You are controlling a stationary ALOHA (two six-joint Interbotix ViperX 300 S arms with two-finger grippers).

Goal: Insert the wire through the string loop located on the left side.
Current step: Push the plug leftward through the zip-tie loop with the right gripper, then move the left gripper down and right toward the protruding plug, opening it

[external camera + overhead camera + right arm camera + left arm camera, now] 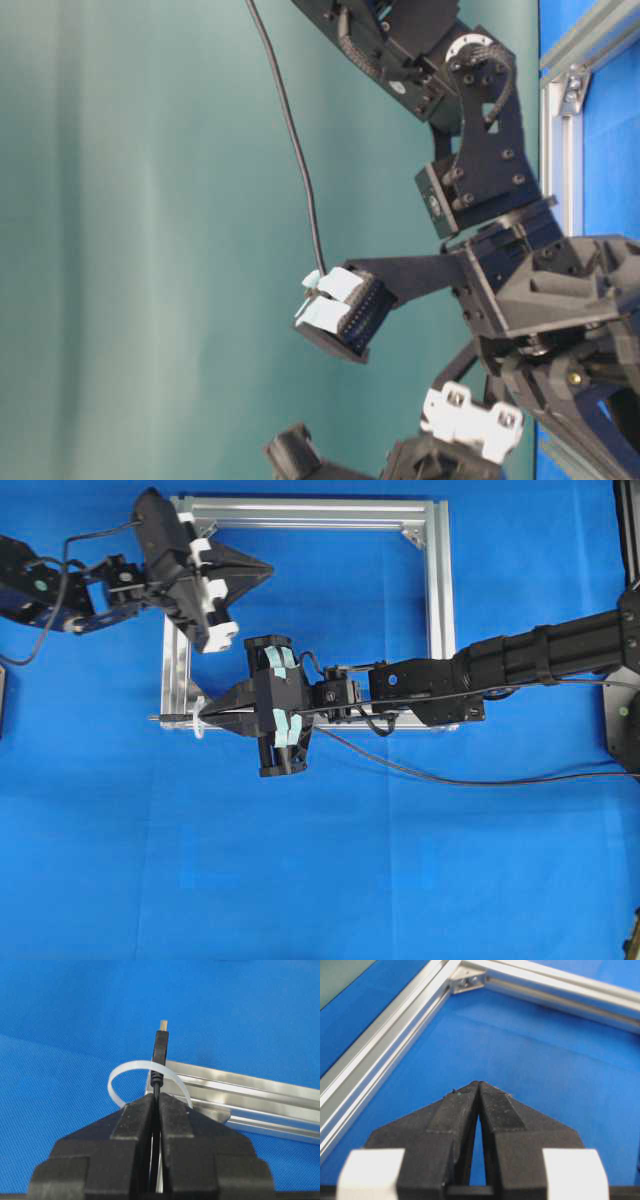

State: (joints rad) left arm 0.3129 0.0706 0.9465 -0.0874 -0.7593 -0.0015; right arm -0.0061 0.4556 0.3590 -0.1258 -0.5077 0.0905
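Note:
My right gripper (156, 1096) is shut on the wire (160, 1047), just behind its dark plug. The plug points forward, its pale tip past the white string loop (127, 1067). It crosses the loop's band; I cannot tell whether it runs through. From overhead, the right gripper (207, 715) is at the frame's lower left corner. There the plug (168, 718) sticks out left of the loop (198, 723), and the rest of the wire (420, 773) trails right. My left gripper (268, 570) (478, 1083) is shut and empty, over the cloth inside the frame's upper left.
The square aluminium frame (438, 590) lies on the blue cloth, one corner bracket (467, 980) ahead of the left gripper. The right arm (520, 660) reaches across the frame's right bar. In the table-level view the frame (560, 150) is at the right edge.

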